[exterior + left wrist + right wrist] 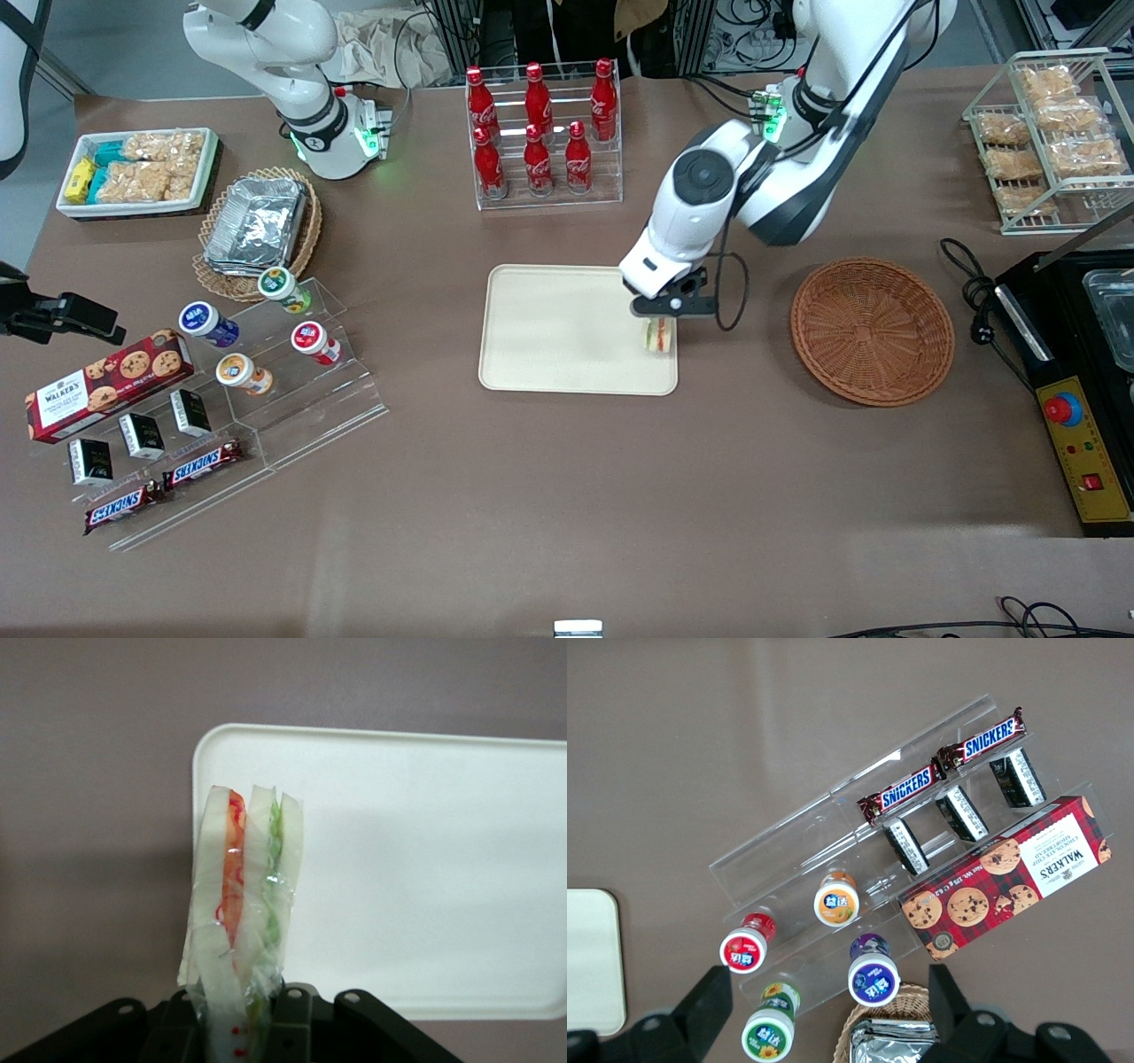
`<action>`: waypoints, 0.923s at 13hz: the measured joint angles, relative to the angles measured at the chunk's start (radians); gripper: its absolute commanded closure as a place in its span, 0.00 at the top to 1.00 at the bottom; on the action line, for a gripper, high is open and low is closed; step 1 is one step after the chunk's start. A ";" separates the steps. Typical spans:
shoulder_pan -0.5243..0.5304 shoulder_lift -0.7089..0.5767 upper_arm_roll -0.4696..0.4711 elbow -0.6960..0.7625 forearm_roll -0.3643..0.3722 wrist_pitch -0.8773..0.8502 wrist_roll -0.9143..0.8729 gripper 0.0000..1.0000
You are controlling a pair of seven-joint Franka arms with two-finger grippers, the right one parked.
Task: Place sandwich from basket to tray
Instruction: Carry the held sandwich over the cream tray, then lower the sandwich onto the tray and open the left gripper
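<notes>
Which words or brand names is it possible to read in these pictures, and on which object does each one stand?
"SNICKERS": on the two chocolate bars on the clear display stand.
"WALKERS": on the red tartan cookie box; its smaller print is too small to read.
"Coca-Cola": on the red bottles.
"益达": on the round tubs.
Small black boxes: labels unreadable.
The sandwich, held by the gripper over the tray, shows no text; neither does the basket.

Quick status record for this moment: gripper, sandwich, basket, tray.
gripper: the left gripper is over the tray's edge nearest the basket, shut on the sandwich
sandwich: the sandwich is clamped at one end, wrapped in clear film, above the tray's corner
basket: the basket holds nothing, toward the working arm's end
tray: the tray is bare apart from the sandwich over it
</notes>
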 measured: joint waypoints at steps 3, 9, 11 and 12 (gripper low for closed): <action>-0.019 0.113 0.000 -0.007 0.162 0.065 -0.125 0.00; -0.021 0.182 0.000 -0.002 0.256 0.102 -0.215 1.00; -0.021 0.181 0.000 0.009 0.257 0.104 -0.263 1.00; -0.021 0.179 0.000 0.020 0.258 0.105 -0.306 1.00</action>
